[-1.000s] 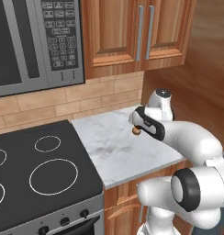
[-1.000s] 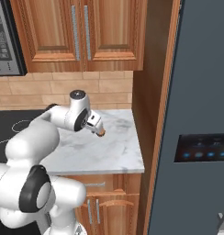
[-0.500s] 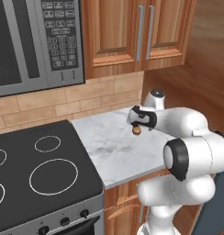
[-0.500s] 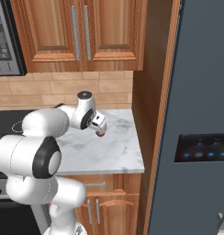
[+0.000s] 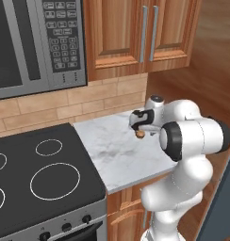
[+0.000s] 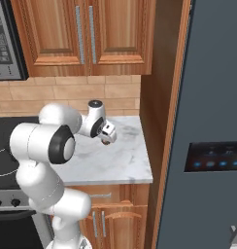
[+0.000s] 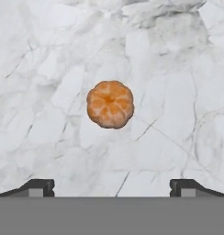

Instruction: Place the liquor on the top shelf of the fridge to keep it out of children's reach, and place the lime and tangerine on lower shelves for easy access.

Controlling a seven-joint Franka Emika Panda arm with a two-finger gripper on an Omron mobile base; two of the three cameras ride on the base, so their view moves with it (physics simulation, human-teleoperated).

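Gripper (image 7: 112, 187) wide apart, both dark fingertips (image 7: 36, 187) low in the hand view, nothing between them, nothing held. Just ahead of the tips, tangerine (image 7: 110, 104) sits alone on the white marble counter (image 7: 178, 92), not touching either finger, roughly centred between the two tips. In the left base view the white arm (image 5: 192, 141) folds over the counter's right side, gripper (image 5: 138, 126) pointing down, tangerine (image 5: 141, 134) directly below it as a small orange-brown ball on the counter (image 5: 112, 150), toward the back right part of the slab, closer to the back edge than the front edge. Right base view: gripper (image 6: 109, 134) over the tangerine (image 6: 106, 142), which is mostly hidden under the hand; counter (image 6: 120, 165) bare around it. Left of the counter, black stove top (image 5: 36, 179) with white burner rings, flush against the counter's left edge. Right of the counter, tall dark grey fridge (image 6: 208, 97), door closed, black panel with blue lights (image 6: 215, 156) at mid height. Behind, tan tile backsplash (image 5: 88, 101), wood cabinets (image 6: 86, 34) above, microwave (image 5: 36, 42) over the stove.
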